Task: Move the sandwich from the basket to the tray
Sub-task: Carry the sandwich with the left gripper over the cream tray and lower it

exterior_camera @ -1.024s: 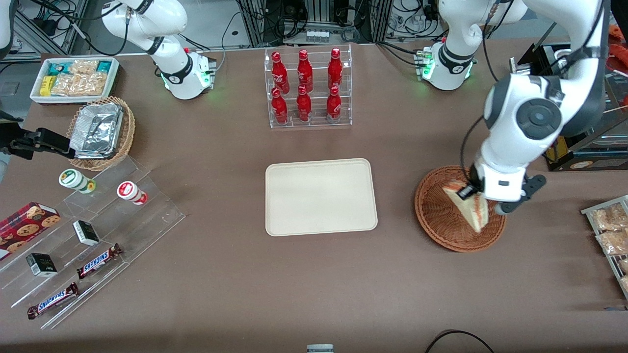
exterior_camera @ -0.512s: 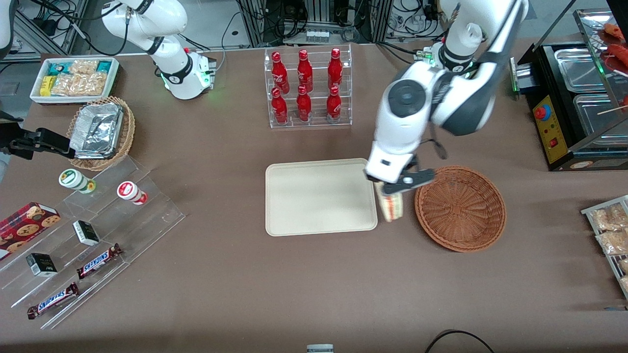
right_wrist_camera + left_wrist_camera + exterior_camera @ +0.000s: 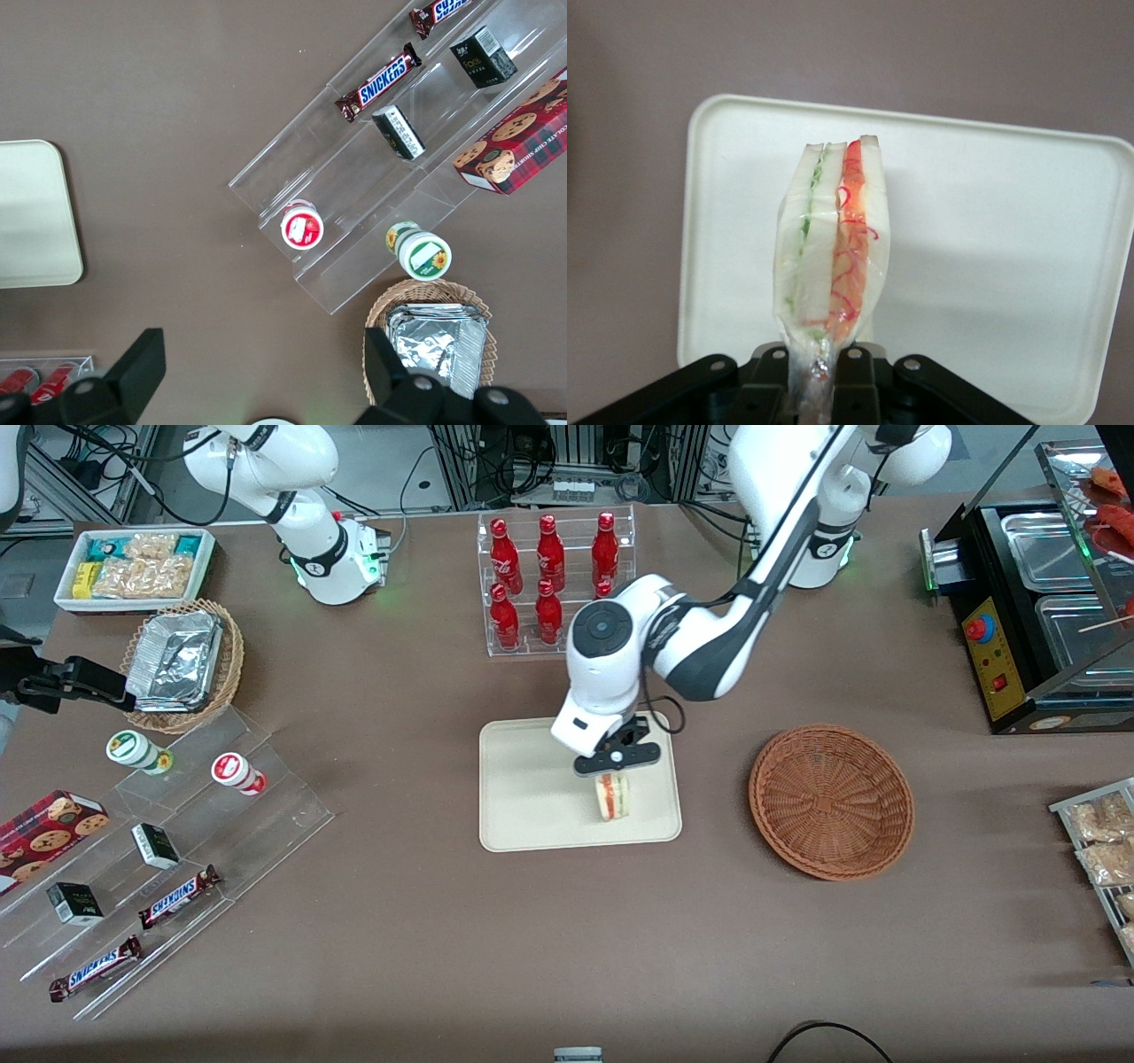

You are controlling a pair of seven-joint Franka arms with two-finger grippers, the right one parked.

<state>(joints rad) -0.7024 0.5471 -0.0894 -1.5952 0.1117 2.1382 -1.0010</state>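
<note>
Claw: the claw is hanging over the tray, its fingers pinching shut on the wrapped end of the sandwich.
Sandwich: it is dangling cut edge down above the tray's half nearer the basket, clear of the rim.
Basket: it is sitting beside the tray, toward the working arm's end.
</note>
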